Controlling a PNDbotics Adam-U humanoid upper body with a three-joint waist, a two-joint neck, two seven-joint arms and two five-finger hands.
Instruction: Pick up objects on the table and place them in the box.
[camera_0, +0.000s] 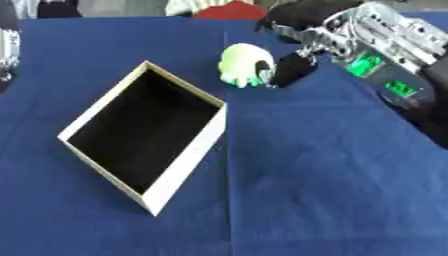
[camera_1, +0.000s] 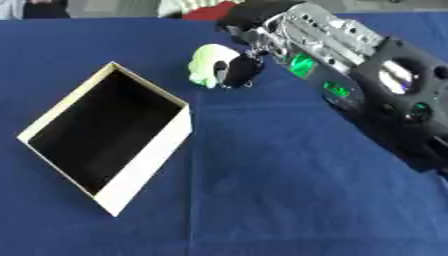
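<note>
- We see our right hand (camera_1: 262, 37) reaching in from the upper right, down at a pale green rounded object (camera_0: 243, 64) seen against the blue-covered counter (camera_0: 332, 190).
- Our fingers (camera_0: 291, 69) are at the object's right side, one dark fingertip showing there; the far side of the hand is hidden, and we cannot tell whether they are closed on it.
- The object lies just beyond the far corner of the box (camera_0: 188, 165), close to it but apart from it, and we cannot tell whether it is off the cloth yet.
- The box is open-topped, with pale walls and a dark inside, set askew; nothing shows inside it.
- We judge the step in hand to be the pick-up, the carry not yet begun; whether the grasp is made we cannot tell.
- The next move calls for a grasp if it is not yet made, a lift clear of the near wall, a short carry to the robot's left and toward us, then a release over the dark opening.
- Count: one green object, one box, one hand at work. Our left hand shows in part at the left edge of the left eye view.
</note>
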